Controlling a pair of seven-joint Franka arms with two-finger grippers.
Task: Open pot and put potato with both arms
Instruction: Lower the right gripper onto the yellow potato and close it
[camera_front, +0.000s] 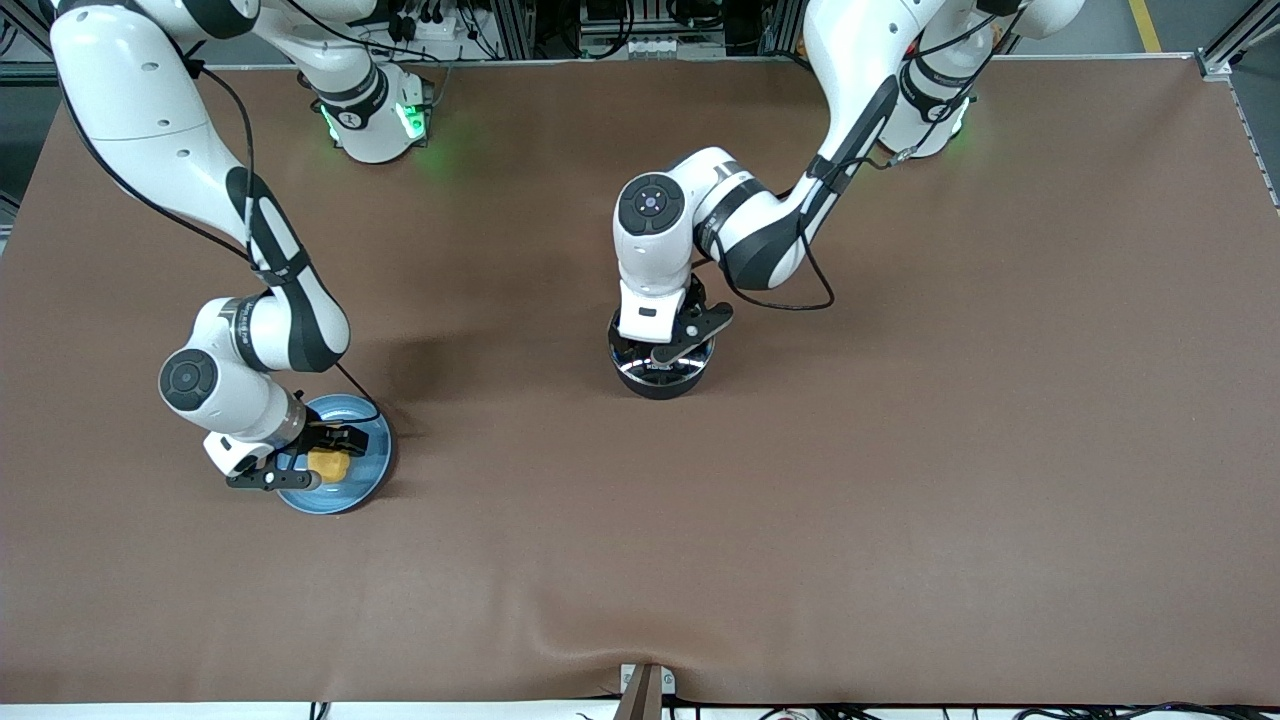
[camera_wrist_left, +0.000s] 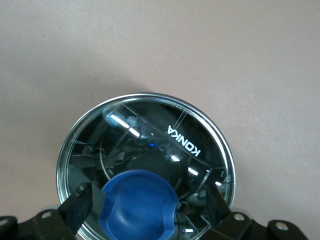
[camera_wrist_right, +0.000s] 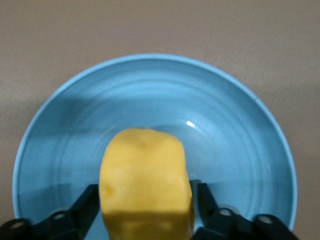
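The black pot (camera_front: 660, 383) stands mid-table with its clear glass lid (camera_wrist_left: 150, 130) on; its handle is hidden. My left gripper (camera_front: 672, 345) is down over the lid, open, its fingers (camera_wrist_left: 80, 202) on either side of the blue knob (camera_wrist_left: 135, 192), with a gap on one side. The yellow potato (camera_front: 328, 466) lies on the light-blue plate (camera_front: 372, 465) toward the right arm's end of the table. My right gripper (camera_front: 305, 460) is closing on the potato (camera_wrist_right: 145, 175) just above the plate (camera_wrist_right: 225, 125), one finger at each flank.
The brown table cover (camera_front: 900, 450) stretches between the plate and the pot, and from the pot to the left arm's end. The arm bases stand along the table's edge farthest from the front camera.
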